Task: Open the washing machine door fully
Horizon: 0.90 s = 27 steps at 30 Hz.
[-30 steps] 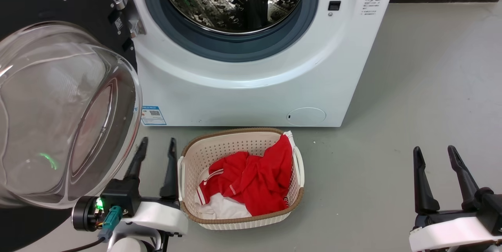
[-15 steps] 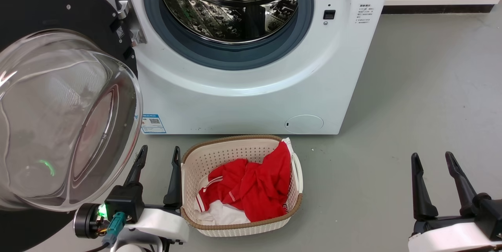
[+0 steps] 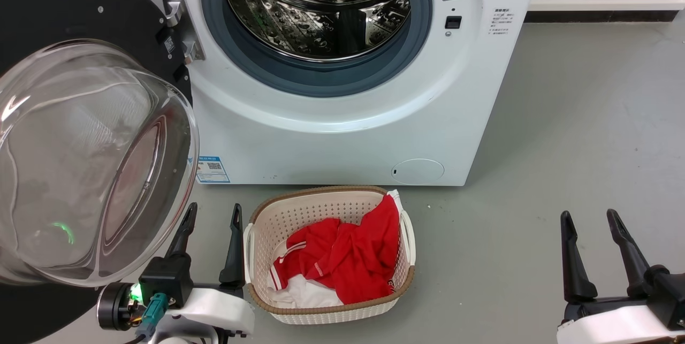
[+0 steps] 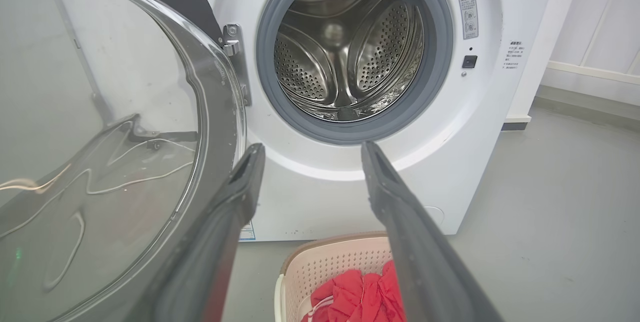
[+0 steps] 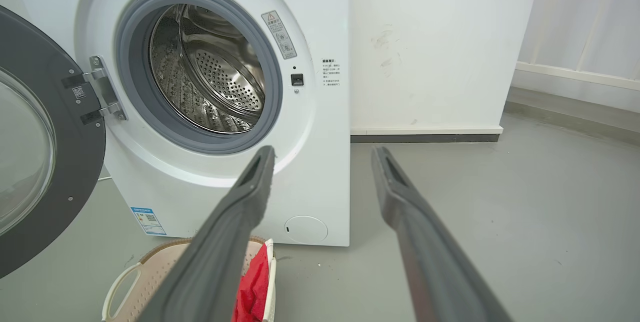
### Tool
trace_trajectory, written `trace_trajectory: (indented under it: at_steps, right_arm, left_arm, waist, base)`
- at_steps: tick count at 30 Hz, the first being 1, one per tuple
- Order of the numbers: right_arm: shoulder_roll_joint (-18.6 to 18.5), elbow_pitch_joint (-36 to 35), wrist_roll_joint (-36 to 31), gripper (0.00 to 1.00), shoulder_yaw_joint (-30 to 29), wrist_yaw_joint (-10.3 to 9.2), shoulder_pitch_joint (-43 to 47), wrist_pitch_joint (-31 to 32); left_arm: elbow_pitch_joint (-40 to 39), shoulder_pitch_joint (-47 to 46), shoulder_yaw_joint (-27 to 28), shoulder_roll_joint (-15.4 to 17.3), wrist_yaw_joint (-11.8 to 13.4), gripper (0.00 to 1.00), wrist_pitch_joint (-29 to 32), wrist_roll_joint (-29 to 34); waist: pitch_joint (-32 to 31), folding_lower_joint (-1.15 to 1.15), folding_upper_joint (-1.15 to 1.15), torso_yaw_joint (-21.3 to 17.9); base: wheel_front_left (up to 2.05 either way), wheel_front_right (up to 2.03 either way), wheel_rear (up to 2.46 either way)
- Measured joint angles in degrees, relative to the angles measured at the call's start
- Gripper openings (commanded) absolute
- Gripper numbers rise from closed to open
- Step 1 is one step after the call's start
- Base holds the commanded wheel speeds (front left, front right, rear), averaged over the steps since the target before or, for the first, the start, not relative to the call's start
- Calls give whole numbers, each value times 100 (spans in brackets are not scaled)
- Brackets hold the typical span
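Note:
The white washing machine (image 3: 342, 135) stands ahead with its steel drum exposed. Its door (image 3: 80, 157), a black disc with a bulging glass bowl, is swung wide out to the left on a metal hinge (image 3: 179, 28). In the wrist views the door (image 4: 100, 136) (image 5: 35, 146) also hangs at the left. My left gripper (image 3: 212, 213) (image 4: 310, 151) is open, low beside the glass bowl's lower right rim, holding nothing. My right gripper (image 3: 588, 218) (image 5: 322, 154) is open over the floor at the lower right, far from the door.
A cream laundry basket (image 3: 267, 215) with red and white clothes sits on the grey floor in front of the machine, just right of my left gripper. A white wall with a dark skirting strip (image 5: 425, 137) runs to the right of the machine.
The whole head view has shifted, so the camera moved. The door, basket and both grippers keep about the same places relative to one another.

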Motion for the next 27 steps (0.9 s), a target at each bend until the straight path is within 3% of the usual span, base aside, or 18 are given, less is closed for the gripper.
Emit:
trace_trajectory:
  at_steps: [10,11,15,27]
  right_arm:
    - [0,0,5,100,11,0,48,0]
    - [1,25,5,0,12,0,51,1]
    - [2,210,80,0,36,0,90,22]
    - [-47,500,1546,0,91,0,-8,178]
  left_arm:
    - [-19,7,-41,38,25,100,0,-54]
    - [2,10,-40,37,24,0,2,-55]
    - [191,108,-47,11,19,0,41,-130]
    - [283,113,156,-51,-112,0,378,-1467]
  waist:
    - [10,0,0,-2]
    - [12,0,0,-2]
    - [10,0,0,-5]
    - [-14,0,0,-25]
  base:
    - [0,0,0]
    - [0,0,0]
    - [0,0,0]
    - [0,0,0]
